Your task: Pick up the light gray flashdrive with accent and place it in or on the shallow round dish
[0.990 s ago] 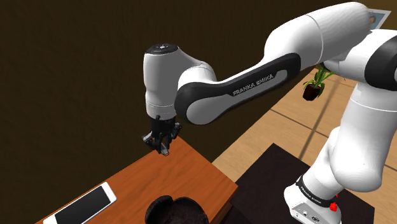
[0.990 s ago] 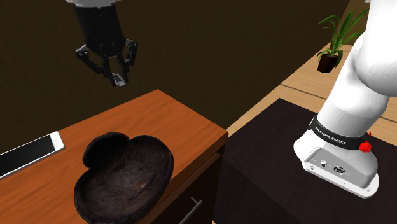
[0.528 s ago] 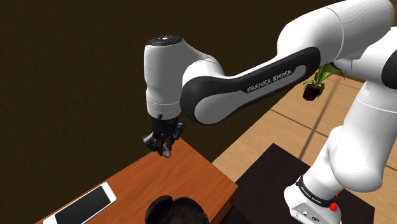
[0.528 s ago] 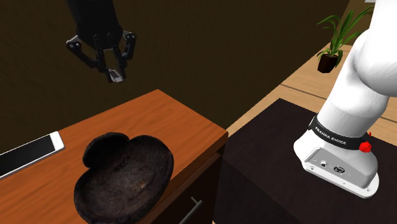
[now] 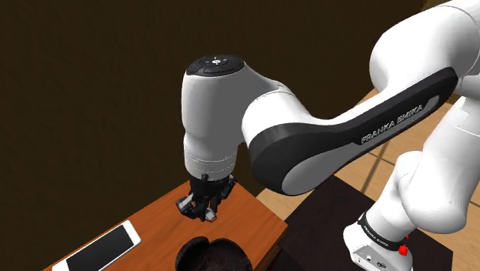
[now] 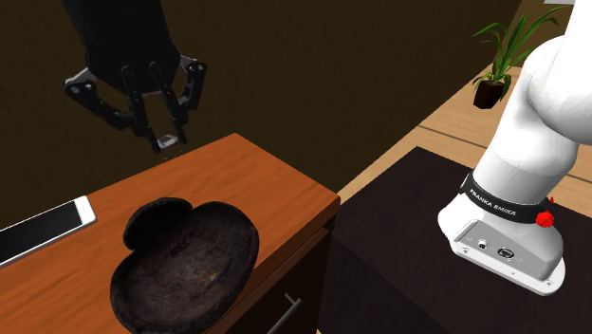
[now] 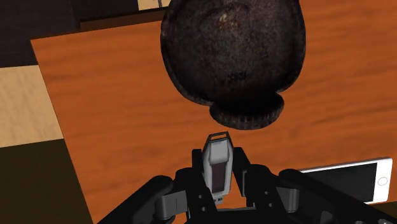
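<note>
- gripper (image 7: 219, 177) clamped on light gray flashdrive (image 7: 217, 160) with dark accent, held off the wooden table (image 6: 261, 180)
- second exterior view: flashdrive at 12 o'clock from dark round dish (image 6: 185, 261), apart from it
- white phone (image 6: 43, 228) at dish's 10 o'clock

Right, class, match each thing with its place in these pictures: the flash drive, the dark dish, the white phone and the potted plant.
Things:
1. flash drive
2. dark dish
3. white phone
4. potted plant

Places:
A. lying flat on the wooden table, at the second exterior view's left edge
B. on the floor, away from the table
C. clasped in the gripper, above the table
D. standing empty on the table, near its front edge

Pairs: 1-C, 2-D, 3-A, 4-B.
</note>
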Controlling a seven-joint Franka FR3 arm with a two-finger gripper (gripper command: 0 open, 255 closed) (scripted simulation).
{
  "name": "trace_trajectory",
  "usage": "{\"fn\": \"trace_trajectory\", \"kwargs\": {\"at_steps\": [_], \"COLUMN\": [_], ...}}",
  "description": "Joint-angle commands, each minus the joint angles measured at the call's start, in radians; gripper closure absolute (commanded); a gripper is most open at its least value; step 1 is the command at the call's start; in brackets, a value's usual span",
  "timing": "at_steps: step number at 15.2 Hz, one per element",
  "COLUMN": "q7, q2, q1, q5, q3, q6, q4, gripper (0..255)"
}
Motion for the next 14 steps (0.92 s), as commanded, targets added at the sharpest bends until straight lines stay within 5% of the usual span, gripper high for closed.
{"fn": "trace_trajectory", "kwargs": {"at_steps": [1,7,14], "q7": [0.044,0.182,0.211], "q2": [-0.015,-0.043,0.0], "q1": [0.024,0.099,0.105], "q5": [0.008,0.023,-0.015], "q3": [0.022,0.091,0.091], "q6": [0.002,-0.009,0.078], "q4": [-0.017,-0.034,-0.092], "gripper": [255,255,255]}}
